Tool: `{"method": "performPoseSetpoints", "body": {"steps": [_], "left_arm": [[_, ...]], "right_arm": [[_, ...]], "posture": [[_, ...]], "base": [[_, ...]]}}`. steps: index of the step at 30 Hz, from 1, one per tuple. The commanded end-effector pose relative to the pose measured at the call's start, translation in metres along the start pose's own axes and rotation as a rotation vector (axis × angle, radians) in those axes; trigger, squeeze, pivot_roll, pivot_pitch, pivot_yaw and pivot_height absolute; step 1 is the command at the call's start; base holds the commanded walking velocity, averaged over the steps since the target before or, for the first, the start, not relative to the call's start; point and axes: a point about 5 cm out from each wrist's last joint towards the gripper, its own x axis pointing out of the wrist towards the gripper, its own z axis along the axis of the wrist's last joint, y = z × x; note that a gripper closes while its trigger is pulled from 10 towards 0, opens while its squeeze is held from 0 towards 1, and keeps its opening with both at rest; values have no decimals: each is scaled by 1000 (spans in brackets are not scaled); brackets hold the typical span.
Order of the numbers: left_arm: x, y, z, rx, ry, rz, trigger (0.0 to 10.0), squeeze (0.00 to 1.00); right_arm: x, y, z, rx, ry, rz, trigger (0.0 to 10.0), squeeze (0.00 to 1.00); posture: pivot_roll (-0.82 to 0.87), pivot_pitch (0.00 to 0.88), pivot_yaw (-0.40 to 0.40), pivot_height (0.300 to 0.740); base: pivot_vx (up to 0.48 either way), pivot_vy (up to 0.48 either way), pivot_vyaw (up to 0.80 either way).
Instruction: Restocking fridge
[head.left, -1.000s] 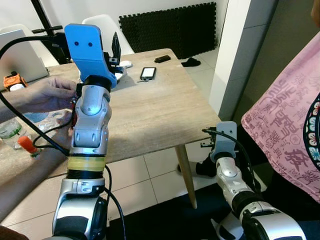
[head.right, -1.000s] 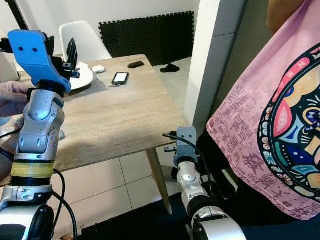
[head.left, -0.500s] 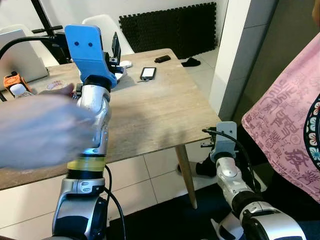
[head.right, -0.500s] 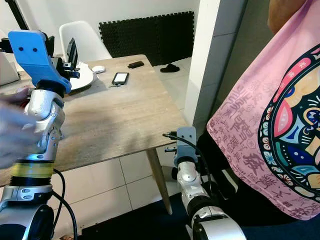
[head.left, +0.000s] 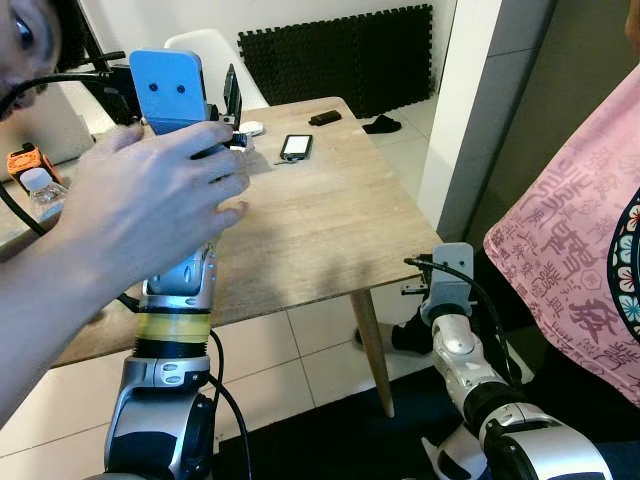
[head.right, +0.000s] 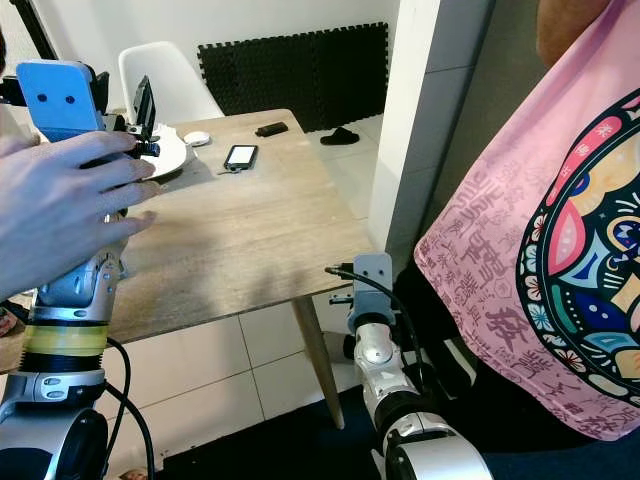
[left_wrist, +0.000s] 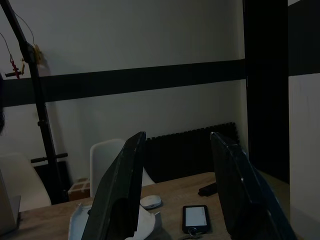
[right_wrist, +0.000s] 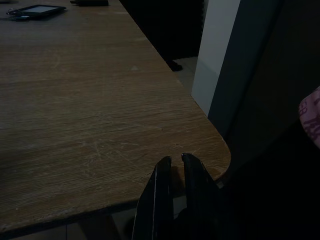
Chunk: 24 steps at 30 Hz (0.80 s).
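My left gripper (left_wrist: 177, 135) is raised above the wooden table (head.left: 310, 220) on its blue wrist mount (head.left: 168, 88). Its black fingers (head.left: 232, 95) stand open with nothing between them. A person's hand (head.left: 150, 200) wraps around that arm just below the blue mount. A clear plastic bottle (head.left: 40, 192) stands at the table's far left, partly hidden by the person's arm. My right gripper (right_wrist: 175, 159) hangs low by the table's near right corner, fingers shut and holding nothing; its grey mount (head.left: 448, 275) sits beside the table leg.
On the far side of the table lie a phone (head.left: 296, 146), a white plate (head.right: 168, 150) and a small black item (head.left: 324, 118). A white chair (head.left: 215, 50) stands behind. A person in a pink shirt (head.left: 580, 260) stands close on the right, beside a white pillar (head.left: 470, 100).
The person's hand has swept from the table's left side up onto my left arm and now grips it below the blue mount. Both arms are where they were.
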Motion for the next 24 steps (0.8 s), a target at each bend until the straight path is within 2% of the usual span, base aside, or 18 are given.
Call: {"method": "performPoseSetpoints", "body": {"steps": [1,24], "left_arm": [[0,3,1,4,2,7,10000,0],[-2,5,-3,6,11,14,10000,0]], "right_arm": [[-4,4,-11,-20,51,17,10000,0],[-5,3,-15,-26,63,11,10000,0]], "posture": [[88,0,31,740],[89,0,27,740]], "base": [[0,0,0],[0,0,0]]}}
